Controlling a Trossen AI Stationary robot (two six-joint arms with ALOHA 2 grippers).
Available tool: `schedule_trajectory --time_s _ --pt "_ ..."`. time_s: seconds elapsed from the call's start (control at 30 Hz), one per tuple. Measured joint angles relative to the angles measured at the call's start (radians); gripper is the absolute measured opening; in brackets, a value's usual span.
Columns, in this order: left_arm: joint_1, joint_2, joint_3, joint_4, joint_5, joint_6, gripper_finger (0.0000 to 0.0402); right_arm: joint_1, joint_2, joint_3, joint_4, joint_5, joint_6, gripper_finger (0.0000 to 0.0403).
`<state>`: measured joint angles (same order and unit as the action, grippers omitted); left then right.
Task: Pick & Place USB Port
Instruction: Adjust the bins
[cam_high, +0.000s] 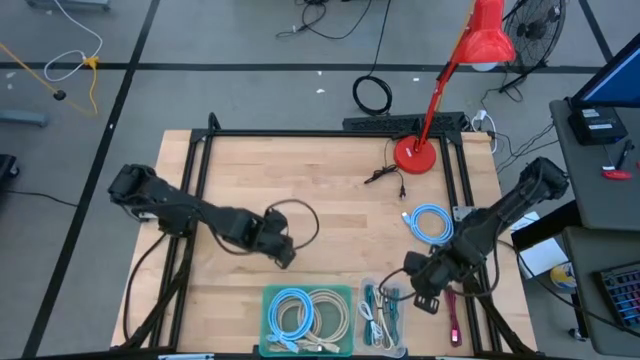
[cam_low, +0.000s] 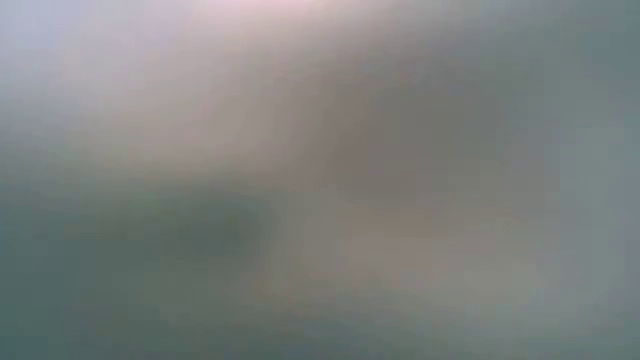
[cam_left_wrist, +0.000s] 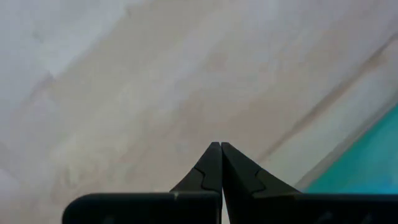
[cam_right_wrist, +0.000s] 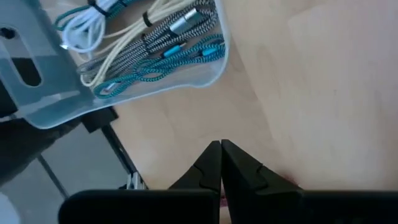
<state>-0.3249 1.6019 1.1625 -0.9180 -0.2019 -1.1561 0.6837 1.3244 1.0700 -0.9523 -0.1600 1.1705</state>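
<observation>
1. Your wooden surface (cam_high: 330, 190) carries everything. A red lamp (cam_high: 418, 152) stands at its far side, and the low view shows nothing usable.
2. The teal tray (cam_high: 270, 295) at the near edge holds coiled cables, and just right of it sits a clear tray (cam_right_wrist: 205, 71) of bundled USB cables (cam_right_wrist: 168, 53). A blue coiled cable (cam_high: 431, 222) lies loose on the surface to the right, and the thin black loop (cam_high: 300, 222) near the centre is your left arm's own cable.
3. Your left gripper (cam_high: 283, 252) is low over bare wood with its own black cable looping out beside it, close to the teal tray's corner. Its fingers (cam_left_wrist: 208, 171) are pressed together and hold nothing.
4. Your right gripper (cam_high: 425, 290) sits low just right of the clear tray. Its fingers (cam_right_wrist: 208, 168) are likewise closed and empty.
5. A pink item (cam_high: 455, 318) lies near the right gripper; you cannot tell what it is.
6. Risks: with both pairs of fingers closed, a descent would push a cable rather than grip it. The bundled cables lie tangled together, so lifting one may drag out its neighbours or shift the light tray.
</observation>
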Motion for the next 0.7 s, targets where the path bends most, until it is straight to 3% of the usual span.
schedule_trajectory --time_s 0.37,0.7 --pt "0.046 -0.195 0.0 0.052 -0.158 0.004 0.0 0.052 0.001 -0.225 0.243 0.033 0.128 0.0" --pt "0.028 -0.227 0.0 0.052 -0.188 -0.008 0.0 0.027 0.005 -0.311 0.443 0.058 0.142 0.0"
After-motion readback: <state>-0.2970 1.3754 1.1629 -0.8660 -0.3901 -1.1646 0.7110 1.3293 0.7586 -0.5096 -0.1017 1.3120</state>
